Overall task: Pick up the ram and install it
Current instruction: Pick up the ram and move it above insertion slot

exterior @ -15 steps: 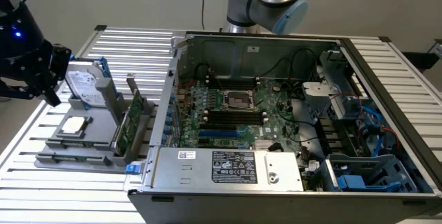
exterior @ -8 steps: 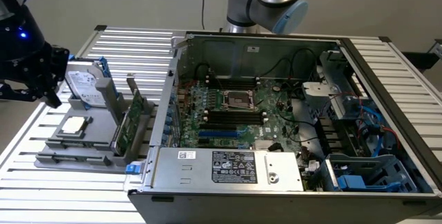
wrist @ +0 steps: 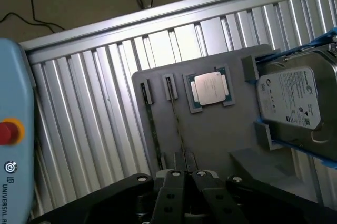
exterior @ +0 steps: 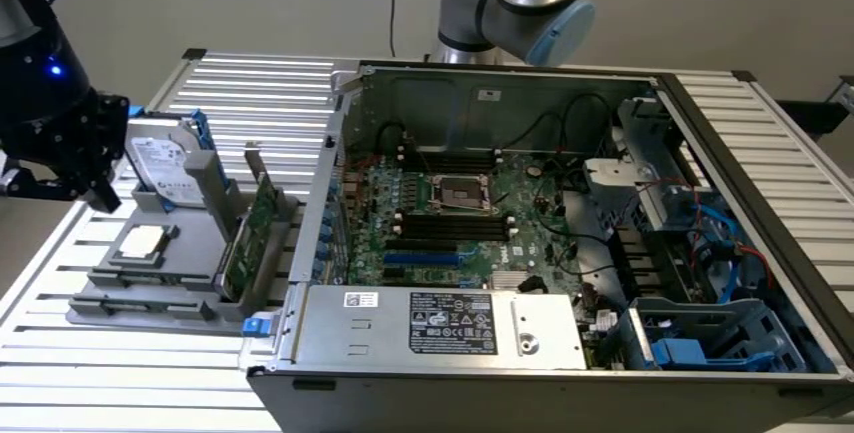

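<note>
Here, an open desktop computer case lies on a slatted aluminium tabletop, with its motherboard facing up. At nine o'clock from the case in the exterior view sits a grey holder tray. The tray carries a hard drive at its twelve o'clock end and a processor chip near its middle. A green expansion card stands on edge along its three o'clock side, next to the case wall. The robot's black hand hangs above the tray and appears at ten o'clock in the exterior view. Its two fingers are pressed together with nothing between them. The ram is in the tray, near the processor chip. From the wrist camera it is seen edge-on, a thin dark-green strip standing in a narrow slot between end clips. A second dark strip runs parallel just beside it; whether it is another stick cannot be told. A light-blue pendant with a red button rests near the tray.
</note>
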Robot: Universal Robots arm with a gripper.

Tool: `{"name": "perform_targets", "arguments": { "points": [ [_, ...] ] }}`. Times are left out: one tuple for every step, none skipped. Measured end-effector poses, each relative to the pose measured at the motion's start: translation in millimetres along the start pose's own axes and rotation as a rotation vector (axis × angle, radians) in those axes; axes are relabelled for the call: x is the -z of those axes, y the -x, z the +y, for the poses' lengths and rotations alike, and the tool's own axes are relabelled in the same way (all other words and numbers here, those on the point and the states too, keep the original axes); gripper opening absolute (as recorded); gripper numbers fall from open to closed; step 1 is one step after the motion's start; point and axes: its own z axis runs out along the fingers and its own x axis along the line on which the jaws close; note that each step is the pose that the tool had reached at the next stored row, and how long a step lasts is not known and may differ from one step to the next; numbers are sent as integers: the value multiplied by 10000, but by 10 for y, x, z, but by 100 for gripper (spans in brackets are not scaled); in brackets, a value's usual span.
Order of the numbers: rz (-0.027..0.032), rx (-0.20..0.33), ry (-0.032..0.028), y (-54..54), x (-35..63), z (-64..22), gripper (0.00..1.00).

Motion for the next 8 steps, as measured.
{"name": "perform_targets", "arguments": {
  "points": [
    [9, 179, -3, 0, -6, 0, 11],
    [17, 369, -6, 0, -13, -1, 11],
    [27, 549, -9, 0, -19, -1, 11],
    [36, 728, -11, 0, -25, -1, 11],
    [45, 914, -14, 0, -31, -2, 11],
    [54, 1093, -17, 0, -38, -2, 11],
    [62, 1279, -20, 1, -44, -2, 11],
    [71, 1458, -23, 1, -50, -3, 11]
  ]
}}
